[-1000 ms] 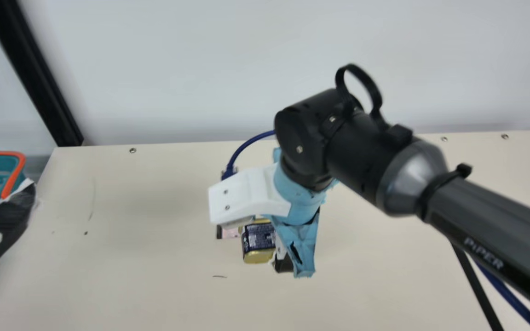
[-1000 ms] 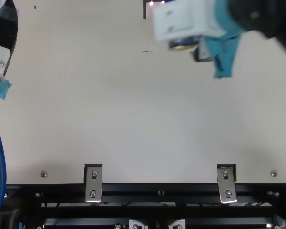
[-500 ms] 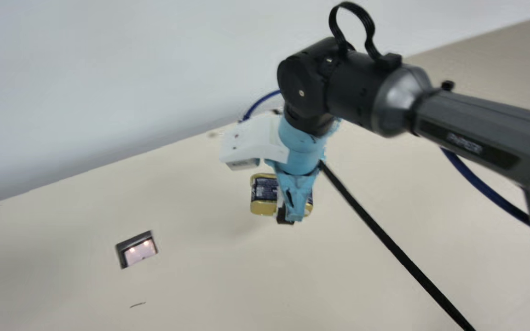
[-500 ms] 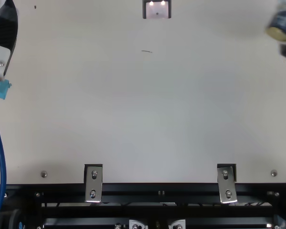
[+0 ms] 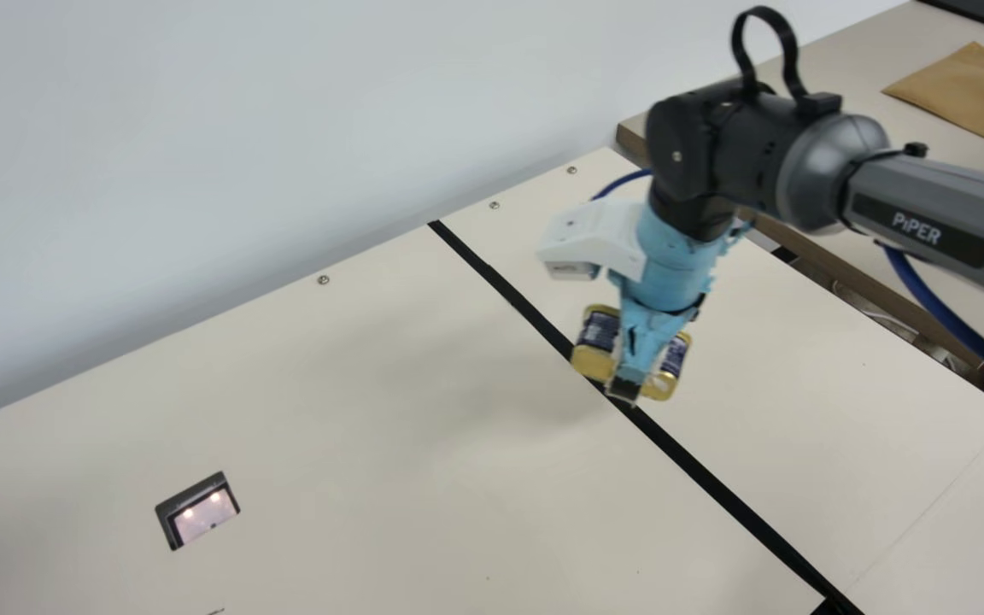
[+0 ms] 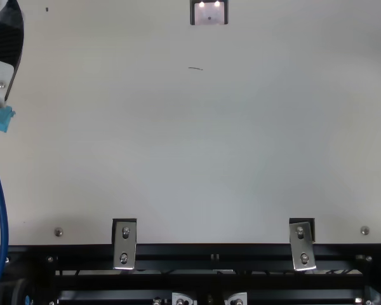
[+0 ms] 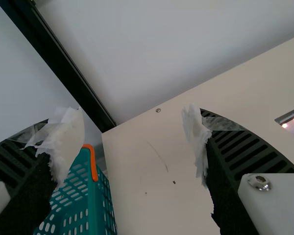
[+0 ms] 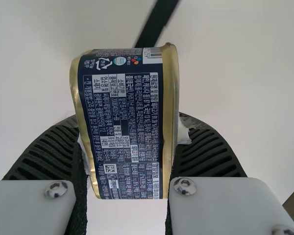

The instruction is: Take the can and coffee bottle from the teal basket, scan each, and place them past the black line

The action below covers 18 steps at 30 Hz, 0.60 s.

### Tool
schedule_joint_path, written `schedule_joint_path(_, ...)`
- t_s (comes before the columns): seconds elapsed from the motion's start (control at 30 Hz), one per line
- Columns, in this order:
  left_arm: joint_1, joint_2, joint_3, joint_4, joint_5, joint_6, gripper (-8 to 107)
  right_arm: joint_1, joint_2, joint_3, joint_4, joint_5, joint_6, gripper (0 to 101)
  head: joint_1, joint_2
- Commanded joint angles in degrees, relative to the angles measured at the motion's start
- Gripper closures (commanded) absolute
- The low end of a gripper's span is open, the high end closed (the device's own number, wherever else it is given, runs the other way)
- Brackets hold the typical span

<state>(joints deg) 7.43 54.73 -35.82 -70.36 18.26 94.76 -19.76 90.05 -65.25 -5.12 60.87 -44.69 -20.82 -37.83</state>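
1. Surface [image 5: 415, 410] is spreading wide on the robot's L side of the black line [image 5: 697, 469]; a narrower strip is running along its R side.
2. Far edge of the surface is meeting the pale wall [image 5: 202, 128] at the line's far end.
3. R of the line, the strip's outer edge is dropping to a gap [image 5: 910, 329]; past that, a second surface [image 5: 851, 77] is carrying a brown envelope [image 5: 979, 85].
4. Scanner [image 5: 206, 515] is sitting in the surface, well apart from the line on its L side, w/ 2 small lights glowing.
5. R gripper [image 5: 624, 389] is overlapping the line in the main view; exact side/height above it: can't tell.
6. R gripper's fingers are clamping the can [image 5: 596, 342] btwn them, parted approx. to the can's width; pads are pressing on opposite sides.
7. Can, dark blue w/ gold rims, is poking out both sides of that gripper, in front of/near the line, tilting a bit in the main view.
8. L gripper [image 6: 4, 44] is hanging far L of the line, fingers spreading wide, nothing btwn them.
9. Teal basket [image 7: 100, 200], orange rim, is standing just beside the surface's L edge, far L of the line.
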Motion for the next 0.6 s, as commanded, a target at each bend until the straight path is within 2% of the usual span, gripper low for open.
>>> schedule_joint_path(0.0,0.0,0.0,0.0,0.0,0.0,0.0,9,-6.13,0.5,0.5,0.02,-0.5,-0.23,101,-1.62,-1.11)
schedule_joint_path(0.27,0.0,0.0,0.0,0.0,0.0,0.0,9,-15.06,3.21,1.68,-1.69,-3.22,0.21,101,-1.62,-1.11)
schedule_joint_path(0.57,0.0,0.0,0.0,0.0,0.0,0.0,9,-18.98,5.54,4.1,-3.26,-6.77,1.55,101,-1.62,-1.11)
